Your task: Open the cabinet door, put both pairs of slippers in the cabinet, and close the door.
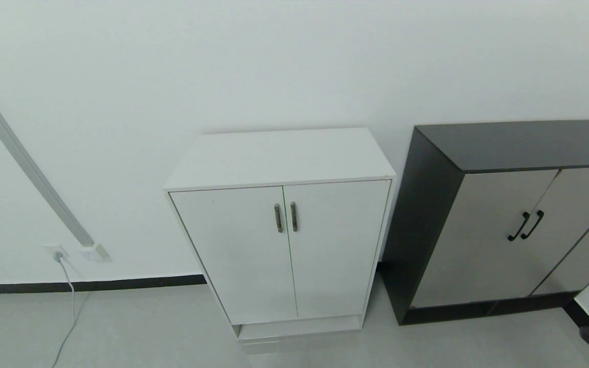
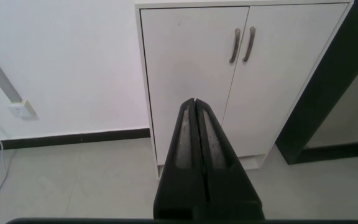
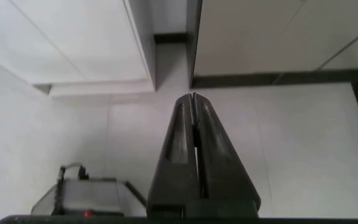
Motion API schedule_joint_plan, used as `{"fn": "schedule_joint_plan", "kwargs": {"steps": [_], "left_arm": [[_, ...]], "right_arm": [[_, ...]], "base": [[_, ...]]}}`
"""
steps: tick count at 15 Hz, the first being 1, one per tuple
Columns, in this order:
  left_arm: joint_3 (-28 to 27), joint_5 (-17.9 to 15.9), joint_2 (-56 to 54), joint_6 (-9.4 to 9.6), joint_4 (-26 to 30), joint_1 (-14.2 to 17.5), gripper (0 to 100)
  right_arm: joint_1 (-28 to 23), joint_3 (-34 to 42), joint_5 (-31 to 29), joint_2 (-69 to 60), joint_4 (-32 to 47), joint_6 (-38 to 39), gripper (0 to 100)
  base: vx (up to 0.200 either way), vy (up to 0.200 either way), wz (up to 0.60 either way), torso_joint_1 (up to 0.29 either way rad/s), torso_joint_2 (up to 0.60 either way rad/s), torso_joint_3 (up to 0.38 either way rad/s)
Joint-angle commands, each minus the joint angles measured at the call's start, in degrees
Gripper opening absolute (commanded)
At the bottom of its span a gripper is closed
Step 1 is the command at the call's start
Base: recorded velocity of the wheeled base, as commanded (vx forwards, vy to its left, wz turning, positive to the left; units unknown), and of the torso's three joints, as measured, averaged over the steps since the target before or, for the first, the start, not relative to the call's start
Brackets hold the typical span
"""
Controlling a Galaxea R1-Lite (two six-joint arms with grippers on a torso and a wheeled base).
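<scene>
A white two-door cabinet point(image 1: 279, 240) stands against the wall, both doors closed, with two vertical metal handles point(image 1: 286, 217) side by side at the middle seam. In the left wrist view the same cabinet point(image 2: 229, 81) faces me, its handles point(image 2: 242, 45) near the top. My left gripper point(image 2: 195, 102) is shut with nothing in it, held low in front of the cabinet and some way off. My right gripper point(image 3: 193, 98) is also shut and empty, above the grey floor near the cabinet's lower corner point(image 3: 98, 87).
A dark cabinet with grey doors and black handles point(image 1: 509, 220) stands right of the white one, a narrow gap between them. A wall socket with a grey cable point(image 1: 62, 260) sits at the left. Grey floor point(image 1: 120, 327) lies open in front.
</scene>
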Motion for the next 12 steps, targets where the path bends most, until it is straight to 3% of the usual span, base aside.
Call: {"fn": "schedule_joint_plan", "kwargs": {"steps": [1, 7, 12], "left_arm": [[0.0, 0.01, 0.07, -0.02, 0.0, 0.0, 0], [0.0, 0.01, 0.07, 0.07, 0.0, 0.0, 0], [0.0, -0.08, 0.07, 0.07, 0.0, 0.0, 0]], "right_arm": [[0.58, 0.05, 0.57, -9.92, 9.2, -1.33, 0], [2.77, 0.05, 3.12, -22.93, 27.22, -3.71, 0], [8.22, 0.05, 3.47, -30.04, 35.39, -2.65, 0]], "base": [[0.0, 0.0, 0.0, 0.0, 0.0, 0.0], [0.0, 0.0, 0.0, 0.0, 0.0, 0.0], [0.0, 0.0, 0.0, 0.0, 0.0, 0.0]]}}
